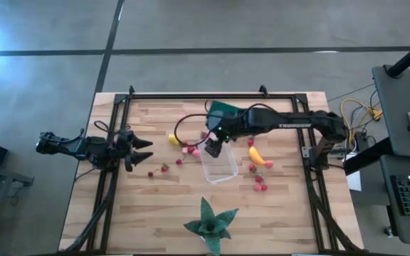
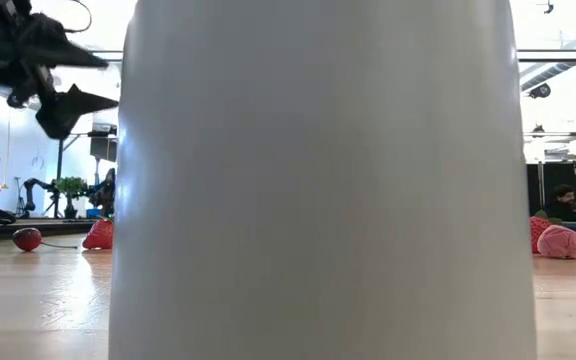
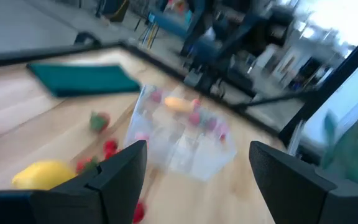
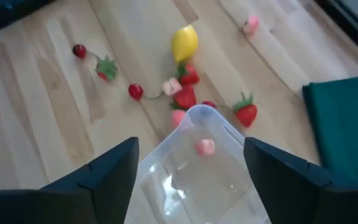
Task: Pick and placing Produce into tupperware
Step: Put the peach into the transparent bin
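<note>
The clear tupperware stands on the wooden table's middle, and a small pink piece lies inside it. My right gripper hangs open well above the tub's far left end, touching nothing. Produce lies around: a yellow lemon, red and pink berries left of the tub, a banana and more berries to its right. My left gripper waits open at the table's left, pointing level toward the tub.
A flat dark green rectangle lies behind the tub under the right arm. A green star-shaped plant stands at the near edge; its white pot blocks most of the low view. A black frame borders the table.
</note>
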You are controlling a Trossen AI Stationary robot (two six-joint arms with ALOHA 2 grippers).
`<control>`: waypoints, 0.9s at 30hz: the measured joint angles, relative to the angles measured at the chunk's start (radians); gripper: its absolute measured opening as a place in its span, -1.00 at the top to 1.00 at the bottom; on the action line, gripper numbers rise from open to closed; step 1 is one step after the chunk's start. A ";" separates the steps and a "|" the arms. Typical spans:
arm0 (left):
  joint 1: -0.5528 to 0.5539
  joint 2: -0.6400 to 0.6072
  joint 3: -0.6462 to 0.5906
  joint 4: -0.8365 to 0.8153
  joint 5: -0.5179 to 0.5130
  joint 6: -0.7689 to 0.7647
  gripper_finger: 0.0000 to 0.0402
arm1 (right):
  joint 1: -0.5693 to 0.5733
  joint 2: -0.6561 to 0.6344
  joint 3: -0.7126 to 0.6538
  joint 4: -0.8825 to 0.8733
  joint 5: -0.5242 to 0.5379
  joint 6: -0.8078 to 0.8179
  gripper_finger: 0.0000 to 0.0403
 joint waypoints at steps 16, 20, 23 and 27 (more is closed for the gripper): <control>0.000 0.026 0.001 0.752 -0.324 0.191 -0.34 | 0.014 -0.023 0.052 0.018 0.000 0.117 -0.43; 0.000 0.063 0.011 0.852 -0.437 0.465 -0.34 | -0.004 -0.043 0.057 0.010 0.032 0.097 -0.42; 0.000 0.125 0.059 0.810 -0.500 0.499 -0.34 | -0.025 -0.070 0.057 -0.021 0.077 0.055 -0.41; 0.008 0.243 0.171 0.520 -0.502 0.432 -0.34 | -0.069 -0.111 0.055 -0.085 0.136 0.023 -0.42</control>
